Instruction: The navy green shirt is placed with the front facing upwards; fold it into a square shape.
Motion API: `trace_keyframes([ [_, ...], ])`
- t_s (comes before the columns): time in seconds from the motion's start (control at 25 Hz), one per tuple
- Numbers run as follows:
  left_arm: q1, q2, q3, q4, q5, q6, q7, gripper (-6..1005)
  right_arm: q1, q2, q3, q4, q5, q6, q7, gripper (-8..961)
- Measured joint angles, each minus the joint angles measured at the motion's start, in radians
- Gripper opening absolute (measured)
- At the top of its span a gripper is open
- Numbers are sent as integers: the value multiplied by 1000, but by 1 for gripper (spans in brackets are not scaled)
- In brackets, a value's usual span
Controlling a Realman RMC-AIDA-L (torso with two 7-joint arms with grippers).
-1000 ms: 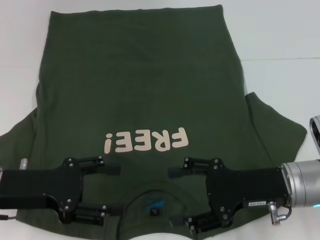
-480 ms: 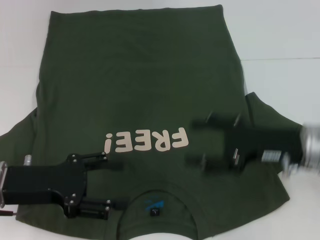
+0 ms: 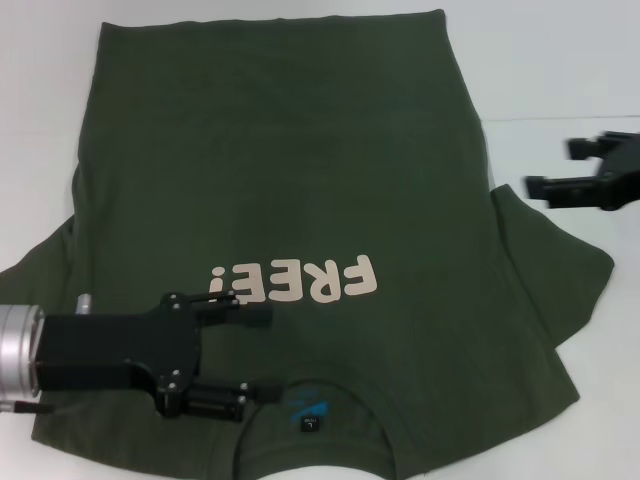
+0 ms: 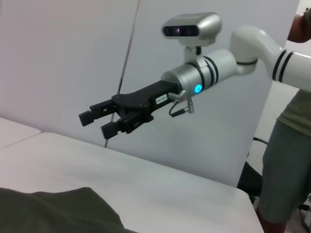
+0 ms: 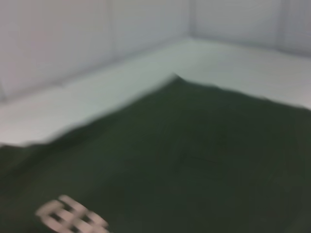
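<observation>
My left gripper point(image 3: 255, 350) hangs spread over the shirt point(image 3: 280, 170) at 7 o'clock; my right gripper point(image 3: 560, 168), also spread, is at 3 o'clock above the table point(image 3: 560, 60).

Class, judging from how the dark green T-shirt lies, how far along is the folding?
Done: nothing is folded; the dark olive-green cotton T-shirt lies flat, pink "FREE!" lettering up, both sleeves spread. In hand: the left gripper sits open beside the collar; the right gripper hangs open above the white table, beyond the sleeve. Left: every fold.
</observation>
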Motion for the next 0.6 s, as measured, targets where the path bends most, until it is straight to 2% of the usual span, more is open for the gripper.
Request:
trace_keyframes([
  [0.24,-23,-3,3,-10,6,-10,1,885,41,-14,63,-85,-240,-70,144,925],
  [0.44,-27,-4,3,-11,2,-17,1,885,97,-29,78,-106,-441,-140,282,924],
  [0.6,-29,-5,3,-11,-1,-20,1,886,154,-19,59,-100,-635,-154,327,924],
])
